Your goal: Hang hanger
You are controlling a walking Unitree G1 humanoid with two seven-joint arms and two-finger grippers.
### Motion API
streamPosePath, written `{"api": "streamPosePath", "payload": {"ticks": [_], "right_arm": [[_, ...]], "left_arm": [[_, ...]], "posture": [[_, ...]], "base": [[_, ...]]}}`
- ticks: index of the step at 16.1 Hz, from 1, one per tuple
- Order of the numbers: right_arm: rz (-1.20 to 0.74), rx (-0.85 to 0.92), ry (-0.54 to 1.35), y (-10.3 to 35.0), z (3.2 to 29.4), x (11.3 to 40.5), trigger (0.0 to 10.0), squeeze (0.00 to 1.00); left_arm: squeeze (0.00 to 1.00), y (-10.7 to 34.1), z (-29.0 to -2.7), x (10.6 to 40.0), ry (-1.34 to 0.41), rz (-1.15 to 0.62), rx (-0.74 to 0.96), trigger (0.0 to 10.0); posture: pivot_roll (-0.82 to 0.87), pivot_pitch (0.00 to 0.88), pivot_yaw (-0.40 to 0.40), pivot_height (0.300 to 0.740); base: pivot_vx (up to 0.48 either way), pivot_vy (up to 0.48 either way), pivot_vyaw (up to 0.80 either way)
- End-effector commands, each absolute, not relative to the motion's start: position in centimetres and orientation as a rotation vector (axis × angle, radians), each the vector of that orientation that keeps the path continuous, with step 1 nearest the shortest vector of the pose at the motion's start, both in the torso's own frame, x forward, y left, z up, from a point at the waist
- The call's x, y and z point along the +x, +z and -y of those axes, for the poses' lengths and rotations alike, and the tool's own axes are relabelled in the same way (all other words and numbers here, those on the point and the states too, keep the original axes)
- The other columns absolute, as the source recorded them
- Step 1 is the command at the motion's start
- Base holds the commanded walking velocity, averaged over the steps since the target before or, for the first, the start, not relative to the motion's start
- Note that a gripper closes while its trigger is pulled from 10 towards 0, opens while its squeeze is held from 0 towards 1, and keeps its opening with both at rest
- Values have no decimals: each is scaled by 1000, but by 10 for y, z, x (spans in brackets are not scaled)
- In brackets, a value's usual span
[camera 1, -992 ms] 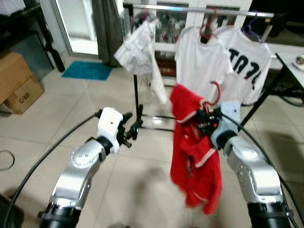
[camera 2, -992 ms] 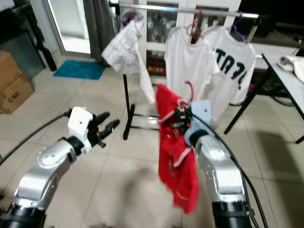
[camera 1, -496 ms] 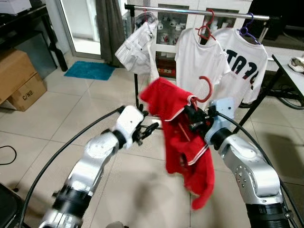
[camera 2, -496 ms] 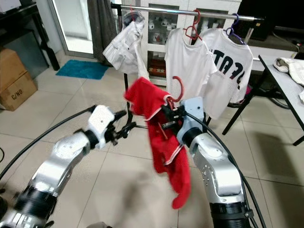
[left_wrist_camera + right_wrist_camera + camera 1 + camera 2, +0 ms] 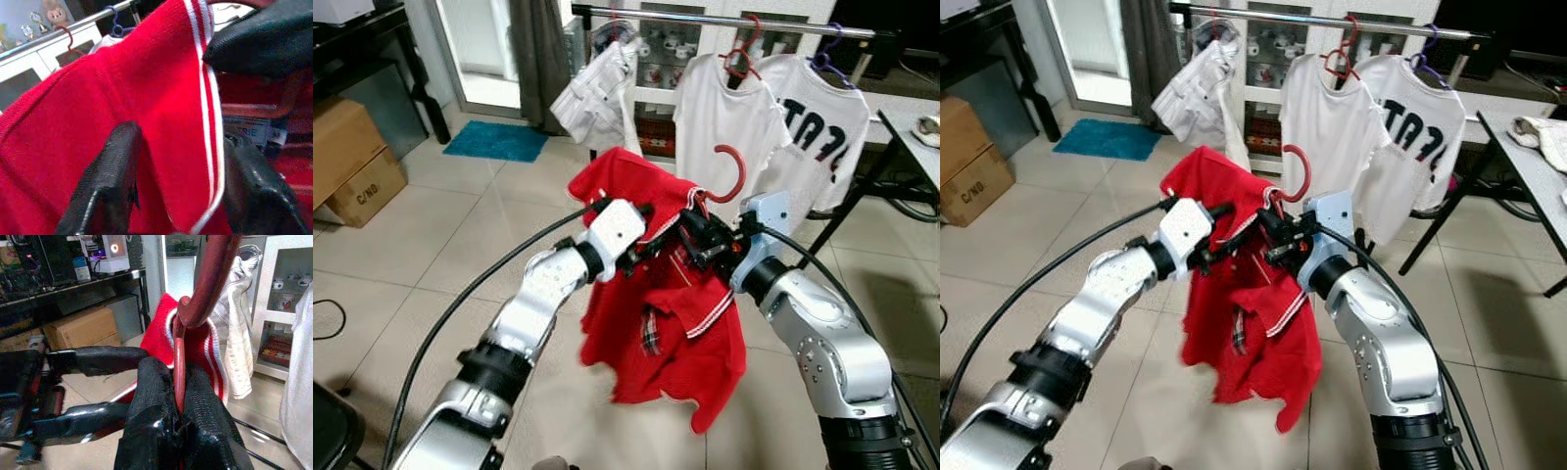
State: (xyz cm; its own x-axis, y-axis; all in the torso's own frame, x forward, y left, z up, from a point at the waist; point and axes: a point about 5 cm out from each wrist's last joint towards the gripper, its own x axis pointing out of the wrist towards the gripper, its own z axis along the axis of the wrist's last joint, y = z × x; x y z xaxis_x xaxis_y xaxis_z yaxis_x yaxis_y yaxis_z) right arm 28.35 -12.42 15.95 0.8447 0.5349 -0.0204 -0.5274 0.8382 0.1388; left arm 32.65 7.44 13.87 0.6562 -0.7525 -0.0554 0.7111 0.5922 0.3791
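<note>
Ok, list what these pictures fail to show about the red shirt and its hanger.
- Hanger shoulders: head views, covered by the red shirt.
- Left claw grip: left wrist view, cloth lies between its fingers; pinch unclear.
- Shirt label: left wrist view, too blurred to read.

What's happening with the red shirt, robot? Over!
Right gripper shut on red hanger neck. Left gripper fingers straddle red shirt collar, not clamped. Rail ahead holds white shirts; free gap between garments.
</note>
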Motion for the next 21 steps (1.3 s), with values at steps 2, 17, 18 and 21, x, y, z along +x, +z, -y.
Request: {"api": "streamPosePath", "payload": {"ticks": [2, 17, 18, 21], "right_arm": [[17, 130, 635, 178, 115, 279, 0, 0], [-8, 133, 625, 174, 120, 272, 0, 0], [-14, 130, 608, 172, 122, 273, 0, 0], [-81, 57, 519, 162, 136, 279, 0, 0]], "left_arm": [[0, 142, -73, 332, -844, 143, 388, 0], [0, 144, -82, 331, -748, 221, 340, 0], [0, 144, -83, 330, -747, 221, 341, 0], [0, 157, -114, 330, -624, 263, 244, 0]], "posture": [[-45, 0, 7, 740], [-53, 0, 3, 740], [-53, 0, 2, 740], [-44, 0, 0, 740]], "base": [[0, 0, 0], [0, 0, 0], [0, 0, 0], [0, 0, 0]]}}
